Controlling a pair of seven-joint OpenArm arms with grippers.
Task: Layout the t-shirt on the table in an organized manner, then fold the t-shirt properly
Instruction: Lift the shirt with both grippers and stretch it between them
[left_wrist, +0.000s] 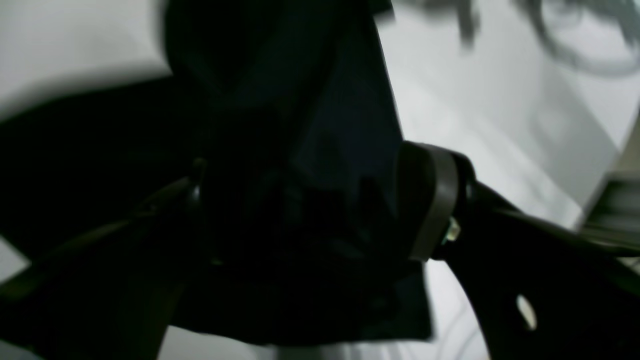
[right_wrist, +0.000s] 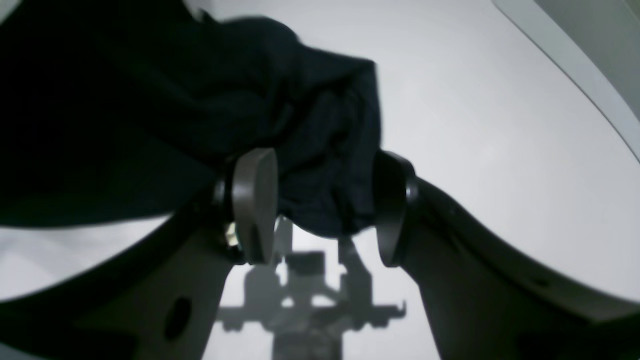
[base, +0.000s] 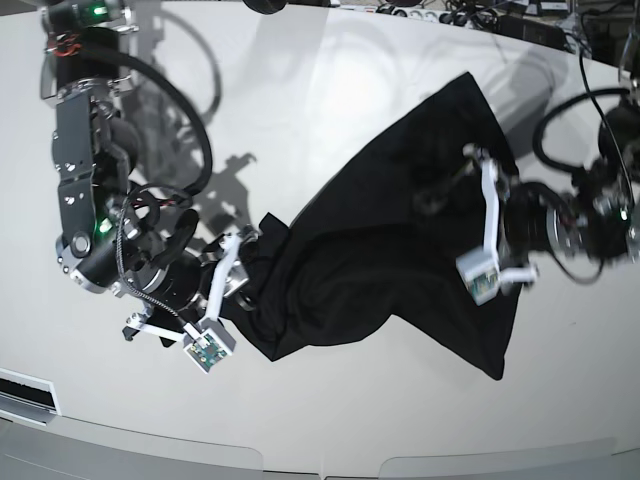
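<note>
The black t-shirt (base: 380, 250) lies spread diagonally across the white table (base: 330, 90), rumpled and partly bunched at its left end. My right gripper (base: 248, 262) is at that left end. In the right wrist view, the t-shirt (right_wrist: 325, 165) lies beyond the open, empty fingers (right_wrist: 255, 205) of my right gripper (right_wrist: 325, 210). My left gripper (base: 445, 195) is over the shirt's right part. In the left wrist view, my left gripper (left_wrist: 312, 190) has its jaws spread wide with dark t-shirt (left_wrist: 310, 100) between them, and the picture is blurred.
Cables and plugs (base: 450, 15) lie along the table's far edge. The curved table edge (right_wrist: 575, 65) runs close on the right in the right wrist view. A black cable loop (base: 190, 130) hangs off the arm on the left of the base view.
</note>
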